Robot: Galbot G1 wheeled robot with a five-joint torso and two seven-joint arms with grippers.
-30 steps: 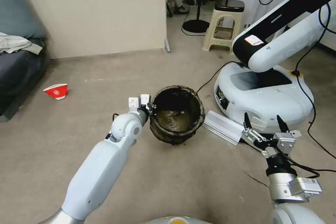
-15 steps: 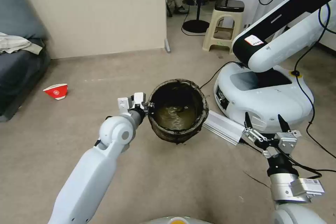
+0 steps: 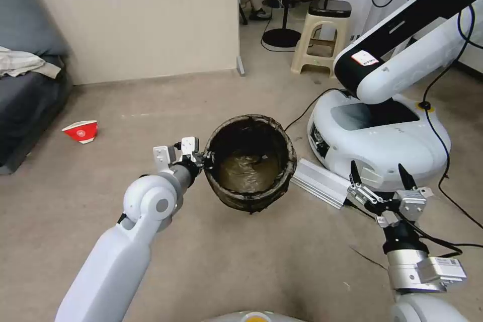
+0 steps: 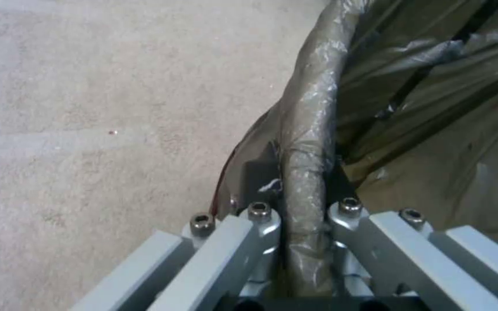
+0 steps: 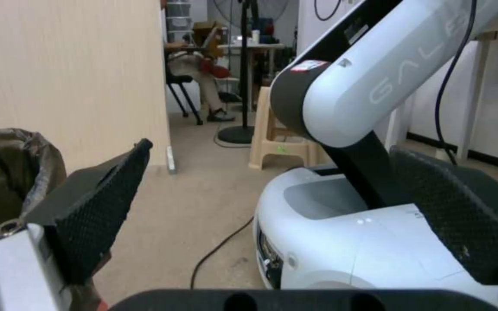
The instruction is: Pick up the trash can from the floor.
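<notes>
Since the earlier frame, the left gripper [image 3: 205, 157] has drawn back, clamping the rim of the round, olive-bagged trash can [image 3: 250, 162], which appears lifted off the beige floor [image 3: 241, 261]. The right gripper [image 3: 378, 181] is idle, jaws spread.

The trash can [image 3: 250, 163] is seen wrapped in thin, crinkled olive-black plastic film with a dull sheen, bunched thick over the rim where it is clamped by the left pincer [image 4: 302, 203], whose links are of brushed silvery metal fastened with dark socket screws. The floor [image 3: 261, 261] is shown as matt, faintly grainy beige, scuffed in places. At four o'clock from the can, the right pincer [image 3: 378, 175] is fitted with black matt fingers [image 5: 96, 211] of dimpled, rubbery-looking texture, and a glossy white plastic robot base [image 3: 397, 146] is seen behind it.
</notes>
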